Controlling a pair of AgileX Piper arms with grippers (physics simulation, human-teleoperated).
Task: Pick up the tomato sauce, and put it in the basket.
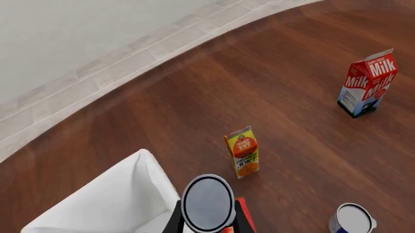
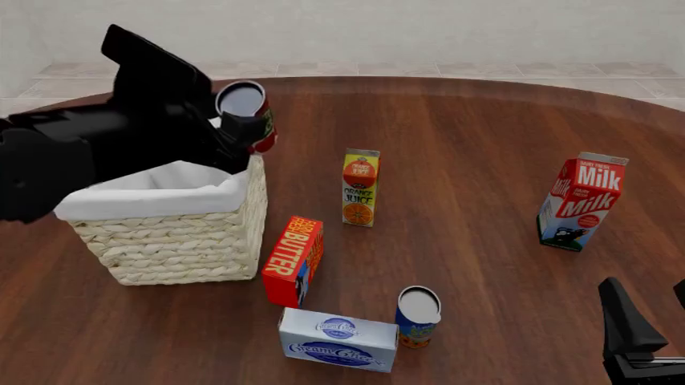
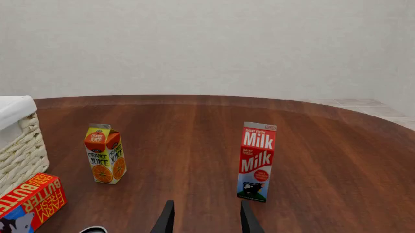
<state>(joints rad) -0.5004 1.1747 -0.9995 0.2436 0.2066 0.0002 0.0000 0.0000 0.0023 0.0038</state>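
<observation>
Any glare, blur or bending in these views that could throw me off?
Front view: sharp, even light, and the left arm blocks the basket's far side. Left wrist view: the table edge bows, wide-angle distortion; tomato sauce crisp. Right wrist view: clear, no glare on the milk carton.

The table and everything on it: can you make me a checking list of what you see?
Surface: brown wooden table, round at the far edge.
Job's things: tomato sauce can held up at the basket's far right corner, not inside yet.
Clutter: orange juice carton, milk carton, butter box, cream cheese box and blue can, all on the table.
Grippers: left gripper shut on the can; right gripper open, holding nothing.
Cables: nothing seen.
Surroundings: pale tiled floor and plain wall.
</observation>
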